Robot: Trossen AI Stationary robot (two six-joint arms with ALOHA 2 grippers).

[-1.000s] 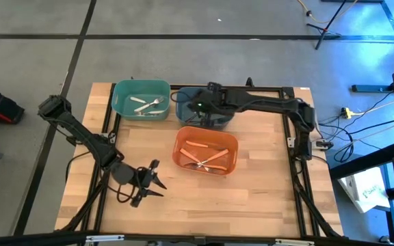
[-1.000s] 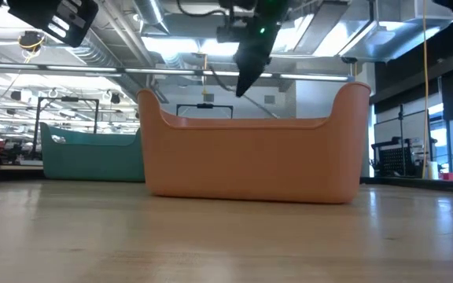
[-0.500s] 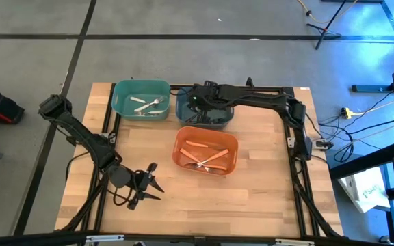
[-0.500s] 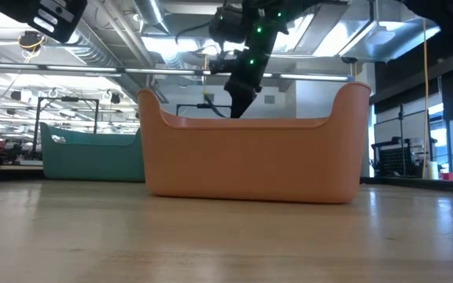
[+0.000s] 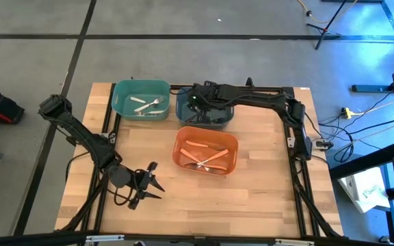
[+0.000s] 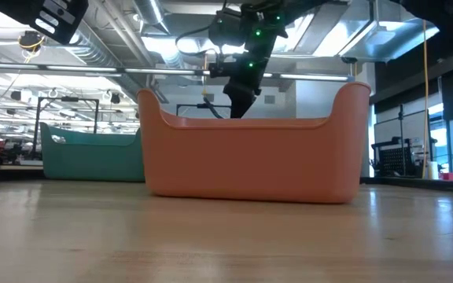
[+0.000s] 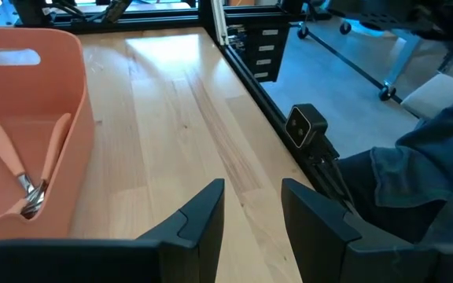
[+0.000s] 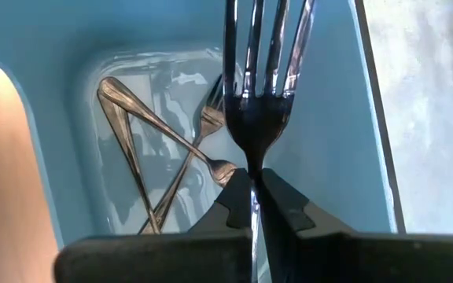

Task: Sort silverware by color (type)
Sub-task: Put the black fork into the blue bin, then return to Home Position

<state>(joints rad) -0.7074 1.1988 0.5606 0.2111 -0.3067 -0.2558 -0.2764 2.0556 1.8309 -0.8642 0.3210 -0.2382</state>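
Note:
My right gripper (image 8: 252, 196) hangs over the blue-grey bin (image 5: 183, 111) at the table's far middle and is shut on a dark metal fork (image 8: 258, 94). In the low view it (image 6: 238, 102) dips behind the orange bin (image 6: 250, 157). Several metal utensils (image 8: 163, 149) lie crossed on the blue-grey bin's floor. White utensils (image 5: 148, 104) lie in the teal bin (image 5: 118, 96). Orange-handled ones (image 5: 207, 158) lie in the orange bin (image 5: 180, 140). My left gripper (image 7: 250, 220) is open near the table's near-left part (image 5: 149, 184) and touches nothing. My right gripper pinches the fork at its neck (image 8: 252, 161), just below the tines, between its two fingers (image 8: 281, 208). The fingers come from above, pointing down into the blue-grey bin, and lie along the fork. The tines stick out past the fingertips; the handle is hidden behind the gripper.
The three bins stand close together: teal far left, blue-grey beside it, orange nearer the middle. A black frame (image 5: 289, 116) runs along the table's edges. Bare wood (image 5: 265, 184) lies to the near right. A person's sleeve (image 7: 415, 173) shows beyond the table's edge.
My right gripper has come down toward the blue-grey bin with the fork and shifted a little toward the table's left, then held still. My left gripper has barely moved.

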